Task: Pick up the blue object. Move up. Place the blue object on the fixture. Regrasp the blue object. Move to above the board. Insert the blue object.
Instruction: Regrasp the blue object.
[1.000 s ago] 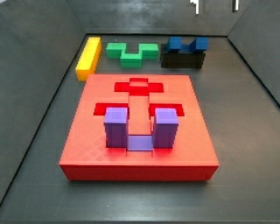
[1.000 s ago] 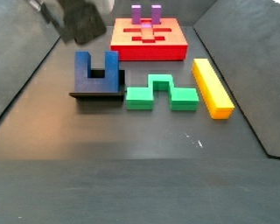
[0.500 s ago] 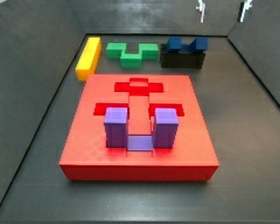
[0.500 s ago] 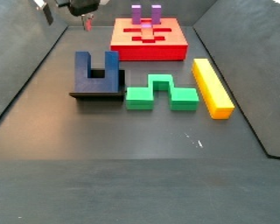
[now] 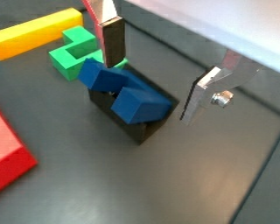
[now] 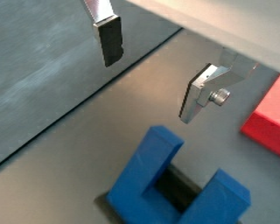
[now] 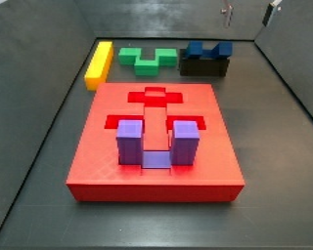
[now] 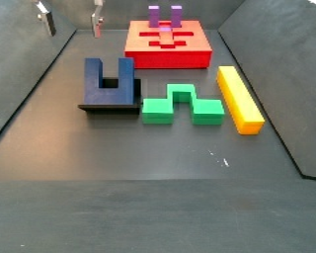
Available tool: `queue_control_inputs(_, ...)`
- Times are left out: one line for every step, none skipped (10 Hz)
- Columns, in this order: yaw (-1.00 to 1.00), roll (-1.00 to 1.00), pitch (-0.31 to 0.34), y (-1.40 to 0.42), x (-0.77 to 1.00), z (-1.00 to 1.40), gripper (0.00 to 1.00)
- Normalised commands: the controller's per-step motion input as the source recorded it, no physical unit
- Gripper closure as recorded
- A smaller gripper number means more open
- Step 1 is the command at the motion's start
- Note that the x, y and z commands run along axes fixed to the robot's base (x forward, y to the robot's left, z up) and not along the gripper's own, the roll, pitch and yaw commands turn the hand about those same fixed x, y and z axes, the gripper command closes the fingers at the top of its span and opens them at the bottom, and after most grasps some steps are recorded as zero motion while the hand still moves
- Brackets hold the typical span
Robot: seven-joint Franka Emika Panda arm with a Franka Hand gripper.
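The dark blue U-shaped object [image 7: 206, 48] stands on the black fixture [image 7: 205, 67] at the floor's far end, prongs up. In a side view it [image 8: 107, 78] sits on the fixture [image 8: 111, 105] beside the green block. My gripper [image 7: 248, 12] is open and empty, hanging above and a little past the blue object; it also shows in a side view [image 8: 71, 17]. In both wrist views the blue object [image 5: 126, 89] [image 6: 175, 181] lies below the spread fingers [image 5: 111, 39] [image 6: 108, 41], apart from them. The red board [image 7: 154, 146] fills the middle.
A purple U-shaped block [image 7: 156, 144] sits in the board's near recess. A green notched block [image 8: 184, 105] and a yellow bar [image 8: 237, 97] lie next to the fixture. Dark walls enclose the floor on all sides.
My gripper has shifted a little near the top of both side views, with its fingers still spread. The blue object has stayed on the fixture.
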Motion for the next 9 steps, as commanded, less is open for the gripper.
queue_control_inputs(0.43, 1.00, -0.257, -0.18, -0.41, -0.18, 0.00)
queue_control_inputs(0.39, 1.00, -0.269, -0.25, -0.45, -0.23, 0.00)
queue_control_inputs(0.34, 1.00, -0.217, -0.25, -0.37, -0.22, 0.00)
queue_control_inputs(0.25, 1.00, -0.123, -0.21, -0.21, -0.19, 0.00)
queue_control_inputs(0.14, 1.00, -0.009, -0.15, 0.00, -0.14, 0.00)
queue_control_inputs(0.00, 1.00, 0.000, -0.08, 0.15, -0.09, 0.00)
queue_control_inputs(-0.32, 1.00, 0.000, 0.00, 0.23, -0.10, 0.00)
queue_control_inputs(-0.61, 1.00, 0.000, 0.00, 0.05, -0.21, 0.00)
queue_control_inputs(-0.41, 0.84, 0.089, 0.00, 0.05, -0.38, 0.00)
